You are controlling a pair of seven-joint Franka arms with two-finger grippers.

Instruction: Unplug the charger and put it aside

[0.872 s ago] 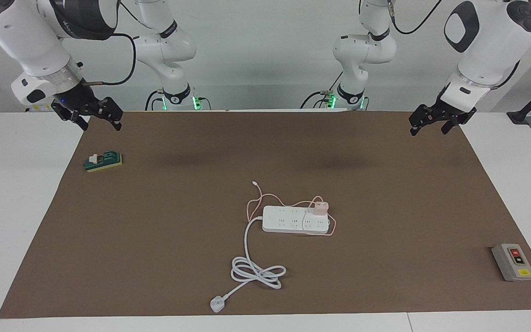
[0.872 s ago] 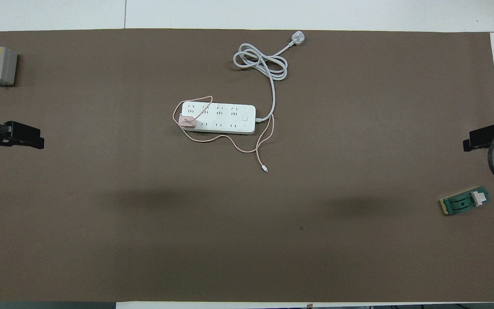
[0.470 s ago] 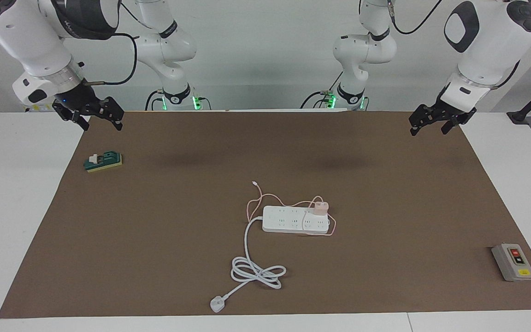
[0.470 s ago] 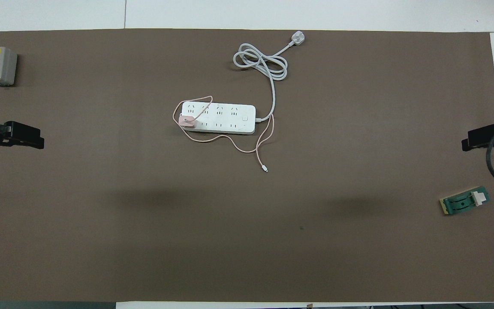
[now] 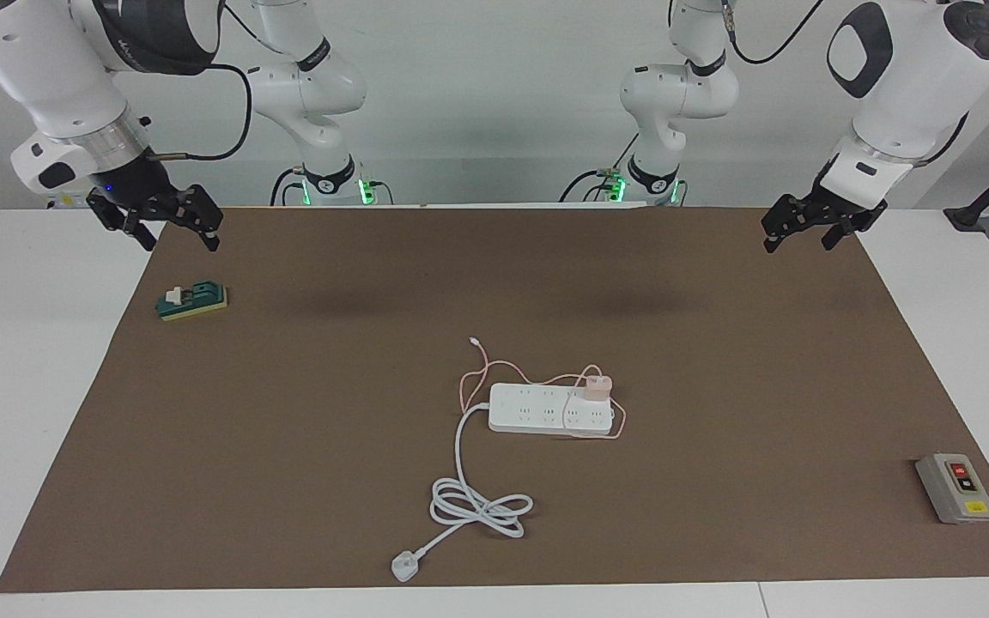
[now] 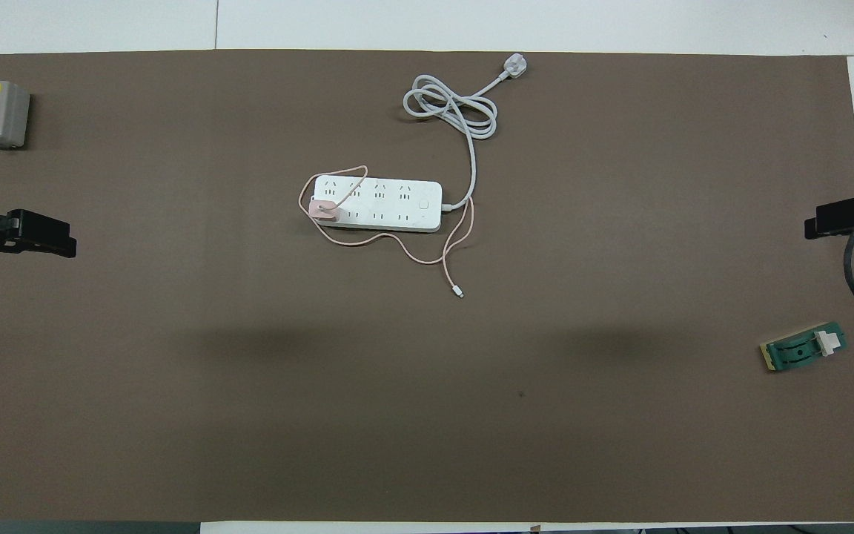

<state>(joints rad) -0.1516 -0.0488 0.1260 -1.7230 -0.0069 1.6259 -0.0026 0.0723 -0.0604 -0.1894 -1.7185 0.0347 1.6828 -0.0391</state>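
Facing view, right gripper (image 5: 172, 232): shifted slightly toward its table end, fingers spread, empty.
Left gripper (image 5: 799, 232): unmoved, spread, empty.
Charger (image 5: 595, 386): still plugged in.

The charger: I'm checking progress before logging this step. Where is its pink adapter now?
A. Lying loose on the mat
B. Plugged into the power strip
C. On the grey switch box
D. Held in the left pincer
B: the charger stands in the power strip at its end toward the left arm.
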